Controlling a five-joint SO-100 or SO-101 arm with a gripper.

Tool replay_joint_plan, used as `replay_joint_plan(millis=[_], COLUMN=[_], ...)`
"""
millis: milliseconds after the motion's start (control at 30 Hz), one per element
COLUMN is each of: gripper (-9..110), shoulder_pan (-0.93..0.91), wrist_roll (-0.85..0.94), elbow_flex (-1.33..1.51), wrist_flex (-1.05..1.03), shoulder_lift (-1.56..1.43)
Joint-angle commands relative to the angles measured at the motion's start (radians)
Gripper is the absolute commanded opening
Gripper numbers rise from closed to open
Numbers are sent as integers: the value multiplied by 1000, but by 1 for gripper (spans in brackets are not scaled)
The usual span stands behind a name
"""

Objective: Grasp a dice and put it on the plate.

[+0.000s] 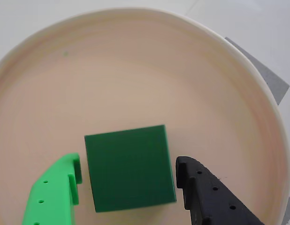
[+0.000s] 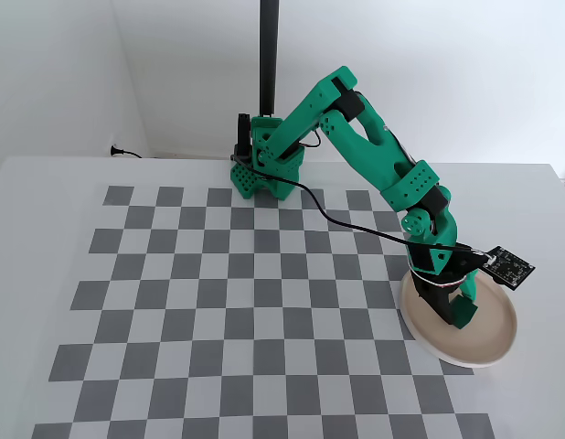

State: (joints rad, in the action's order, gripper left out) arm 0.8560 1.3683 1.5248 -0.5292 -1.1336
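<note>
Dice (image 1: 130, 168) on plate (image 1: 37, 79), centred between jaws — jaws apart, narrow gaps either side; release apparently complete — retreat upward.

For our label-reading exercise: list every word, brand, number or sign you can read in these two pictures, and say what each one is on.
None can be read.
The dice, the plate and the jaws' fingers carry no writing.
The small circuit board in the fixed view may bear print, but it is too small to read.
</note>
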Motion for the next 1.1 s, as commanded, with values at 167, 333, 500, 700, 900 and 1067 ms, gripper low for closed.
replay_joint_plan(millis=[167,333,500,700,900,1067], gripper=[16,16,16,15,2,-4], shoulder_pan=[-2,-15,-26,-29,-32,-51], wrist_roll=[6,25,32,15,-21,-44], elbow_flex=[-28,-28,-29,-28,-23,81], wrist_flex=[-14,-23,-67,-121,-212,-176], shoulder_lift=[-104,-175,-293,-433,-520,-614])
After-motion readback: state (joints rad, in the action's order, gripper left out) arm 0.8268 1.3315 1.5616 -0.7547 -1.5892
